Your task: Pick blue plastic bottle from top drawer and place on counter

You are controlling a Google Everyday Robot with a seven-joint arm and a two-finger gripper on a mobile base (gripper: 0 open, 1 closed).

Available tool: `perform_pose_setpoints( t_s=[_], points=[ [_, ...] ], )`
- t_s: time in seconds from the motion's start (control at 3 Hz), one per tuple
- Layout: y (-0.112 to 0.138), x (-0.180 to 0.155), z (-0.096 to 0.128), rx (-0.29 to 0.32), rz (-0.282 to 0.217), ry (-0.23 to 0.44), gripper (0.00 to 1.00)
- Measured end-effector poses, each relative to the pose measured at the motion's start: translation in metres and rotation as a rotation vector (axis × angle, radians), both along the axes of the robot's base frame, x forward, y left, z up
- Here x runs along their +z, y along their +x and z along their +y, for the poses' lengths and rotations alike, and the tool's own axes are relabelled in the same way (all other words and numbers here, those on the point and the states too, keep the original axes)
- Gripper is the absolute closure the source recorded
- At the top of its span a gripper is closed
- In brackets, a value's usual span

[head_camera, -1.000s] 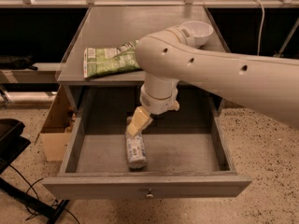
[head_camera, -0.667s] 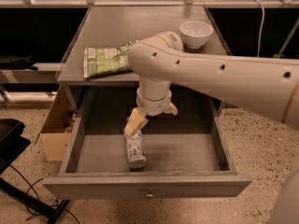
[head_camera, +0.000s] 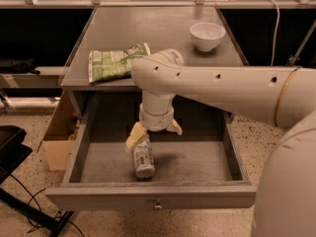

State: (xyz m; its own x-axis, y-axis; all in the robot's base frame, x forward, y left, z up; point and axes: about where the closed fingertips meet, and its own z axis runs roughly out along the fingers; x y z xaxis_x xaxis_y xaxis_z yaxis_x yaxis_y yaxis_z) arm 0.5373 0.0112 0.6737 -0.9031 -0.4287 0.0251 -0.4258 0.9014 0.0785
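Note:
The top drawer (head_camera: pixel 98 147) is pulled open. The blue plastic bottle (head_camera: pixel 143 161) lies on its side on the drawer floor, left of centre, pointing towards the front. My gripper (head_camera: pixel 154 133) hangs in the drawer just above the bottle's far end. Its pale yellow fingers (head_camera: pixel 134 136) are spread open, one at the bottle's left and one further right. The gripper holds nothing. The counter (head_camera: pixel 163 31) is the grey top behind the drawer; my arm crosses its front edge.
A green snack bag (head_camera: pixel 111 62) lies at the counter's front left. A white bowl (head_camera: pixel 207 35) stands at the counter's right. A cardboard box (head_camera: pixel 57 142) sits on the floor left of the cabinet. A black stand (head_camera: pixel 15 147) is at far left.
The arm has moved down and slightly left. The gripper has come down over the bottle's far end and both spread fingers show. The bottle has not moved.

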Motion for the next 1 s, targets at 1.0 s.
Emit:
perform_pose_setpoints(
  t_s=[1.0],
  points=[
    [-0.005, -0.012, 0.042, -0.097, -0.024, 0.17, 0.0]
  ],
)
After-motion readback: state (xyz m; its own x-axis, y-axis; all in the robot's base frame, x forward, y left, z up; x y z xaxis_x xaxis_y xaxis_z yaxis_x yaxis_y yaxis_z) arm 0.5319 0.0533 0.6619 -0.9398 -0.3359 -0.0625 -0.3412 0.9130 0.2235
